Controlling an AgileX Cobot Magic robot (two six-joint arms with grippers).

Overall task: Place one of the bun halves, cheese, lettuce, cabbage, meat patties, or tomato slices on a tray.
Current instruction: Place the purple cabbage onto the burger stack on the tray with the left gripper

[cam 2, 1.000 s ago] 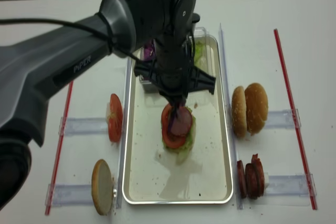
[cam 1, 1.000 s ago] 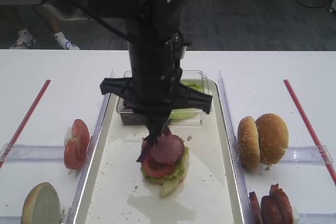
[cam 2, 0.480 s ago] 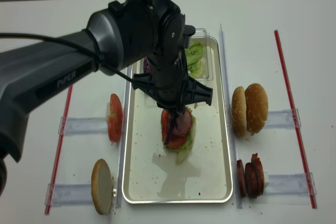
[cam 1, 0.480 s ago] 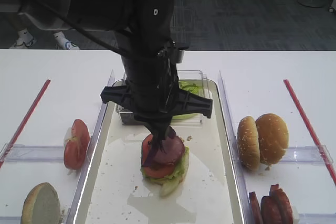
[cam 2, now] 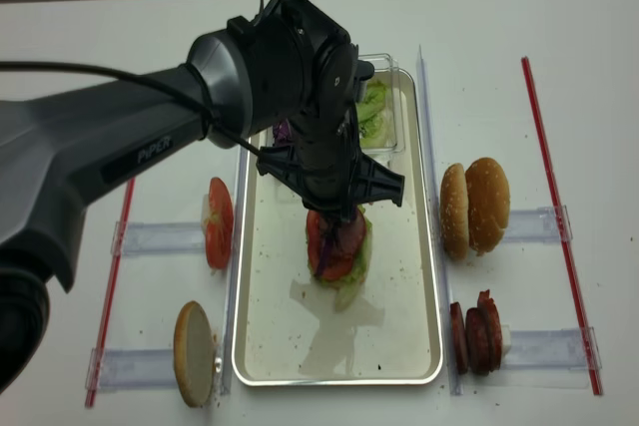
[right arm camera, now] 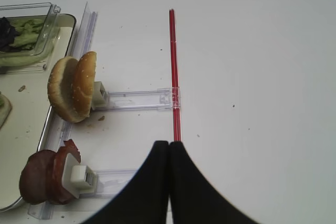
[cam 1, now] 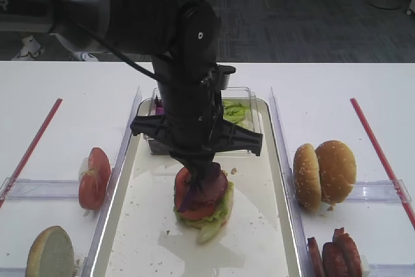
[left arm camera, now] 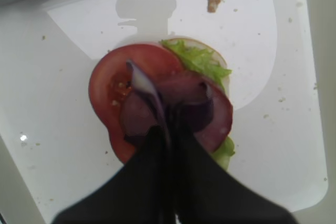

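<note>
Cabbage pinched in closed jaws of left gripper, arm pointing straight down over stack on tray, shred touching meat patty. Right gripper closed, empty, above counter.

Matt white worktop, smooth. Shallow metal tray with silvery rim and cream floor, faintly glossy, speckled with crumbs. Clear plastic tub, shiny at the edges. Glossy wet-looking red tomato slice under limp, smooth purple cabbage. Ruffled green lettuce. Matt golden bun halves, seeded and rough. Smooth matt black left hand.
</note>
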